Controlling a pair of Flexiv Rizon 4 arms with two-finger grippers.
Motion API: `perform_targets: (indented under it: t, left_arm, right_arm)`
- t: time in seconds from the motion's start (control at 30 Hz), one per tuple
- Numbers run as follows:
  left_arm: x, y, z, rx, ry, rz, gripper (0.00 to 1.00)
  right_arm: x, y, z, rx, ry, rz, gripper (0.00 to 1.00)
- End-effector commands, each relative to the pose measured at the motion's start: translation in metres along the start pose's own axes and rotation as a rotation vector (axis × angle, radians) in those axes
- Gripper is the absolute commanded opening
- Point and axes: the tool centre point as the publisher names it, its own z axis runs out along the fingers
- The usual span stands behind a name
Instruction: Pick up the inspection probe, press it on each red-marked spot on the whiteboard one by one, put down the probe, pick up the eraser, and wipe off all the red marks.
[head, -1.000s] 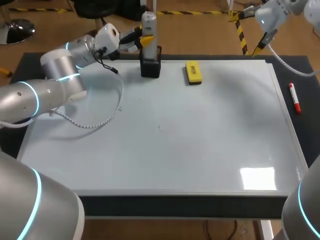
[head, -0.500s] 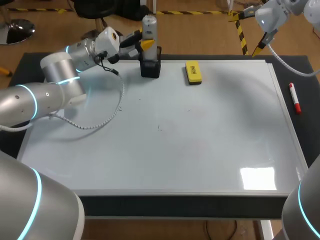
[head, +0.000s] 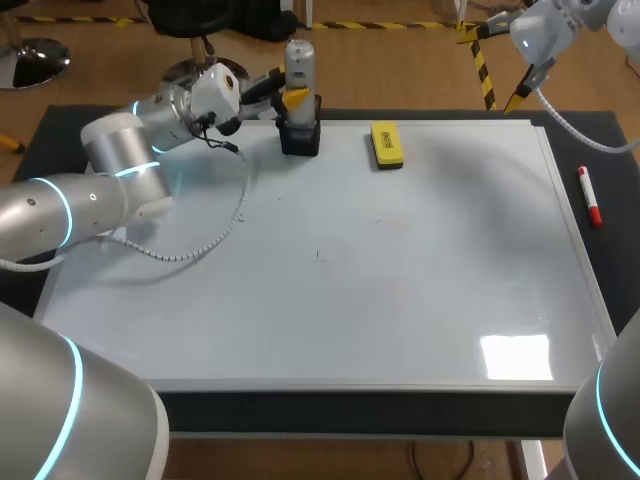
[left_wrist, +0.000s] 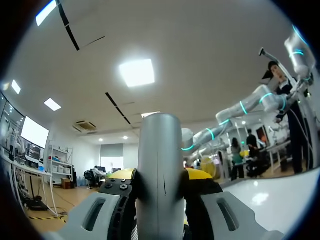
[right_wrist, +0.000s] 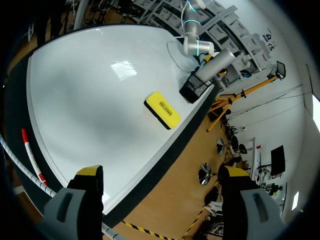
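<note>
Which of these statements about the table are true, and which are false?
1. The probe stands in the black holder. True.
2. The eraser is held in the right tool. False: it lies on the whiteboard, beside the holder.
3. The right tool is open and empty. True.
4. The marker lies at the whiteboard's left edge. False: it lies beside the right edge.
5. The left tool grips the probe. True.

The whiteboard (head: 420, 300) is glossy and smooth. The probe (head: 299, 60) looks like matt grey metal, its holder (head: 301, 138) matt black.
</note>
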Motion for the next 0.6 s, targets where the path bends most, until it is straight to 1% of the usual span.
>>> perform_targets:
  t: [0.03,0.3,0.6]
  left_arm:
    - [-0.0034,-0.0033,0.0035,-0.005,0.006,0.004,0.0]
    - [-0.0078,-0.0075,0.006,-0.016,0.008,0.001,0.0]
    - [-0.0087,-0.0075,0.0058,-0.015,0.023,0.006,0.0]
  right_arm:
    - [-0.0007,-0.0007,-0.0007,0.0,0.005,-0.002,1.0]
    - [-0.0007,-0.0007,-0.0007,0.0,0.005,-0.002,1.0]
    - [-0.0007,-0.0007,-0.0007,0.0,0.005,-0.002,1.0]
